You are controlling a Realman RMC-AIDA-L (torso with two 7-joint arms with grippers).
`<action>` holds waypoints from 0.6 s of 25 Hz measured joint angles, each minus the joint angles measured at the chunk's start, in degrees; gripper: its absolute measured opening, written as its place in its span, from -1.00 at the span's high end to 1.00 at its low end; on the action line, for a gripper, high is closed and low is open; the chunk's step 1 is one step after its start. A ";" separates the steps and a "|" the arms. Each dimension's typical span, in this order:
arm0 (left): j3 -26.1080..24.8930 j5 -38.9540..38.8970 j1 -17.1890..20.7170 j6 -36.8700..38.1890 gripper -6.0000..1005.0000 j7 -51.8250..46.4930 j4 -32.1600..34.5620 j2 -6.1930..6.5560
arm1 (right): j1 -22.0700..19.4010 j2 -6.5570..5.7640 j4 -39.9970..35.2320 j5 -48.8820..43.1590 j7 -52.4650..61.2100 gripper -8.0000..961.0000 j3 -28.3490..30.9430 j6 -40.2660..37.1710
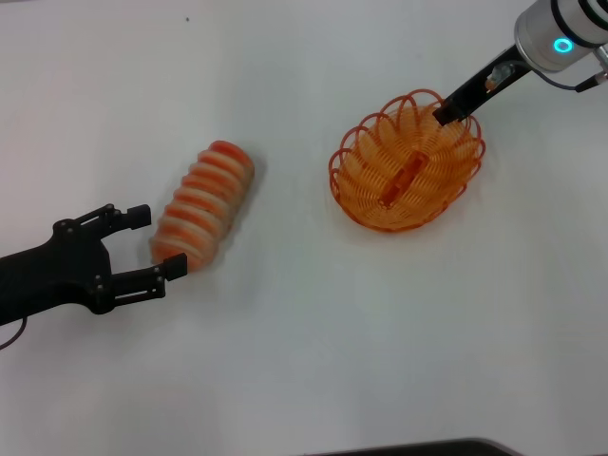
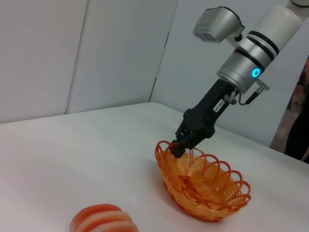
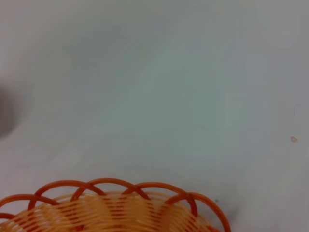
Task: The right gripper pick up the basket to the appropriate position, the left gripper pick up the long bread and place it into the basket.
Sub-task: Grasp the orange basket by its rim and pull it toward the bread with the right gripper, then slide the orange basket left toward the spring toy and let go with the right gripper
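Note:
The long bread (image 1: 204, 199), cream with orange-red stripes, lies on the white table left of centre; its end also shows in the left wrist view (image 2: 104, 220). My left gripper (image 1: 159, 239) is open at the bread's near end, one fingertip over it, the other left of it. The orange wire basket (image 1: 408, 176) rests at the right and shows in the left wrist view (image 2: 207, 188) and the right wrist view (image 3: 111, 208). My right gripper (image 1: 446, 112) is closing on the basket's far rim, which the left wrist view (image 2: 176, 147) shows too.
The white table (image 1: 285, 361) lies bare between bread and basket. A dark edge (image 1: 427, 446) runs along the near side. White wall panels (image 2: 72, 53) stand behind the table.

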 joint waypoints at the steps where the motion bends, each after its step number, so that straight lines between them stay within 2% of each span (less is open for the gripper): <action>1: 0.00 0.00 0.00 0.01 -0.81 0.00 0.00 0.00 | -0.03 0.00 0.00 0.03 -0.03 0.47 0.07 0.00; 7: 0.00 0.03 -0.07 -0.03 -0.81 0.00 -0.01 -0.02 | -0.18 -0.45 0.26 2.64 0.17 0.64 3.00 -1.38; 15: 0.00 -0.01 -0.17 -0.04 -0.81 0.06 -0.01 -0.01 | -0.19 -3.02 4.92 8.09 0.69 0.80 9.69 -5.27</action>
